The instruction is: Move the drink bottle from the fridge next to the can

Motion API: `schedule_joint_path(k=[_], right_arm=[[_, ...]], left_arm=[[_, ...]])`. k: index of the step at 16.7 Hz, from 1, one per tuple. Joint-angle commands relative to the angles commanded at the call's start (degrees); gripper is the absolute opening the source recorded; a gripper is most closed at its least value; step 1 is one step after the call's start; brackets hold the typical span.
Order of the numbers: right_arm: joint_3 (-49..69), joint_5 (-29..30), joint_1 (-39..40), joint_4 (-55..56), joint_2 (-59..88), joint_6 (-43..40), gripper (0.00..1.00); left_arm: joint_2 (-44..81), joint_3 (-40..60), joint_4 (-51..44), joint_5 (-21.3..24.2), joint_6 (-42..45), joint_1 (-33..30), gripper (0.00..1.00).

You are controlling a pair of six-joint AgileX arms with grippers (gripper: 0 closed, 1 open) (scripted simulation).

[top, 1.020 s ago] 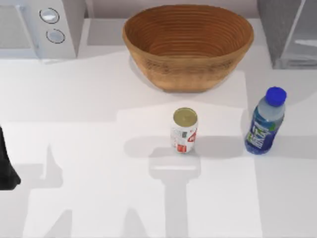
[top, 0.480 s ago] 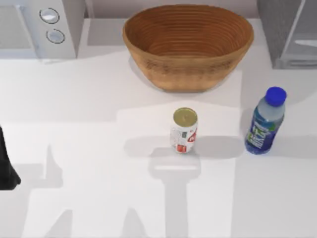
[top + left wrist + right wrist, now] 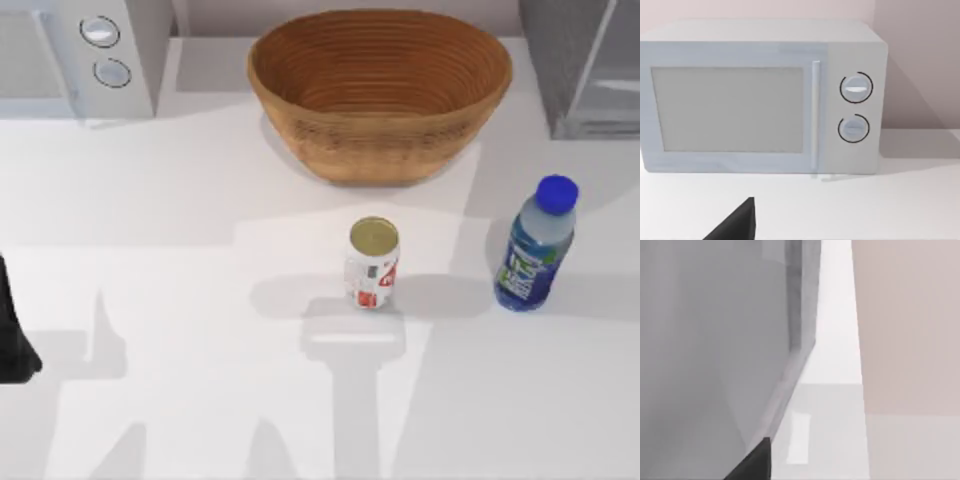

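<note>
Top view. Drink bottle (image 3: 537, 245) stands upright on the tabletop (image 3: 180, 260) at centre right of the frame, blue cap up, out in the open and free of any hand. It sits below and a little left of the fridge (image 3: 580, 65), which fills the upper right corner with its pale glassy panel facing down-left; bottle and fridge are apart.

Can (image 3: 373, 263) stands upright near the middle of the frame, gold top showing, red marks on its side. Bottle is to the can's right at about the same height in the frame, with a clear strip of bare tabletop between them; not touching, not just beside.

Woven basket (image 3: 380, 92) sits at top centre, above the can and apart from it. White microwave (image 3: 75, 55) with two round knobs occupies the upper left corner.

Left arm: a dark piece (image 3: 12, 335) shows at the far left edge, lower half of the frame, well away from can and bottle. Its hand's fingers cannot be made out, so whether they stand apart or together cannot be told.

Left wrist view: faces the microwave (image 3: 762, 97) front-on, door and both knobs plain; a dark wedge (image 3: 737, 224) at the lower edge.

Right wrist view: close against a grey fridge wall (image 3: 715, 340), pale wall behind, a dark wedge (image 3: 752, 462) at the lower edge. State of the right hand cannot be told either.
</note>
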Motion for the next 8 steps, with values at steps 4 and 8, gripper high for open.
schedule_joint_path(k=[4, 8], right_arm=[[-4.4, 10.7, 14.6, 5.3, -2.6, 9.5, 1.0], [-9.8, 23.5, 32.0, 11.6, -6.4, 20.8, 1.0]], left_arm=[[0.0, 0.0, 0.0, 0.0, 0.0, 0.0, 1.0], [0.0, 0.0, 0.0, 0.0, 0.0, 0.0, 1.0]])
